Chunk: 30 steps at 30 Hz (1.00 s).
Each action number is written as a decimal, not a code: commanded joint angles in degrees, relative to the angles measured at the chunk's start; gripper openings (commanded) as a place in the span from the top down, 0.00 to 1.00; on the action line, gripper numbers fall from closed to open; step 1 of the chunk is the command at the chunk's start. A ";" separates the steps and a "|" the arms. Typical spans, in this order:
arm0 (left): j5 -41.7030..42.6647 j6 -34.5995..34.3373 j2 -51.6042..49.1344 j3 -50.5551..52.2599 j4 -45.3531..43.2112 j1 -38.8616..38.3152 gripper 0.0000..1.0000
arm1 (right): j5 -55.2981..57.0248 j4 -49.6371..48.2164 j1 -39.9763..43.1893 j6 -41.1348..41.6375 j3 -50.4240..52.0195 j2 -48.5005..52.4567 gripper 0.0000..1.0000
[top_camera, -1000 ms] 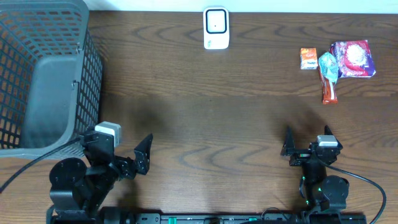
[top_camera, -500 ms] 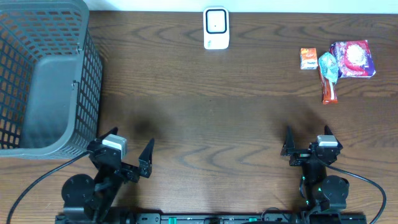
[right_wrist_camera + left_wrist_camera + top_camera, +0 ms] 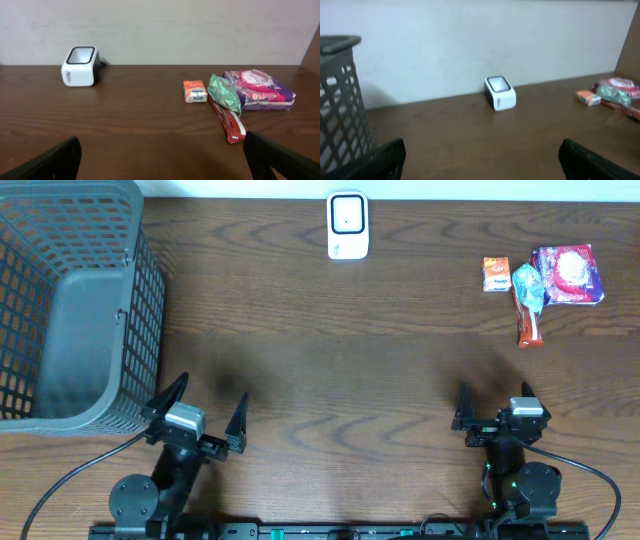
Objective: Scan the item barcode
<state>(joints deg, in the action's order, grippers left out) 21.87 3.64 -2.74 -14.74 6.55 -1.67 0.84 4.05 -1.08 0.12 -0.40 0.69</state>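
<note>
Overhead, the scanner (image 3: 347,225) stood at the far edge of the table (image 3: 350,360). My left gripper (image 3: 205,408) hung well short of it on the near side, off to its left, jaws spread wide and holding nothing. My right gripper (image 3: 494,405) was the same, off to the scanner's right. The items lay well right of the scanner, untouched: an orange packet (image 3: 496,274) nearest it, then a green packet (image 3: 528,285) overlapping a red bar (image 3: 529,328), then a purple pack (image 3: 568,274). A basket (image 3: 150,290) sat far left of the scanner.
</note>
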 commanded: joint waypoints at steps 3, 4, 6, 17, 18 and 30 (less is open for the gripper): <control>-3.52 0.37 1.90 2.86 -1.40 -0.02 0.02 | -0.33 0.24 0.31 -0.83 0.09 -0.37 0.01; -4.42 0.15 2.27 3.45 -2.05 -0.02 0.02 | -0.33 0.24 0.31 -0.83 0.09 -0.37 0.01; -5.05 0.13 2.67 4.90 -4.87 -0.02 0.02 | -0.33 0.24 0.31 -0.83 0.11 -0.37 0.01; -16.02 -9.09 2.67 12.00 -13.55 -0.02 0.02 | -0.33 0.24 0.31 -0.85 0.09 -0.37 0.01; -16.85 -9.60 2.67 12.59 -13.70 -0.02 0.02 | -0.33 0.24 0.31 -0.83 0.09 -0.37 0.01; -18.08 -9.64 2.67 14.51 -12.28 3.30 0.02 | -0.33 0.24 0.28 -0.83 0.09 -0.37 0.01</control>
<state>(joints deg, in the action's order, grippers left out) 5.21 -5.30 -0.62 -0.36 -6.35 0.16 0.82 4.05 -1.08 0.12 -0.40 0.69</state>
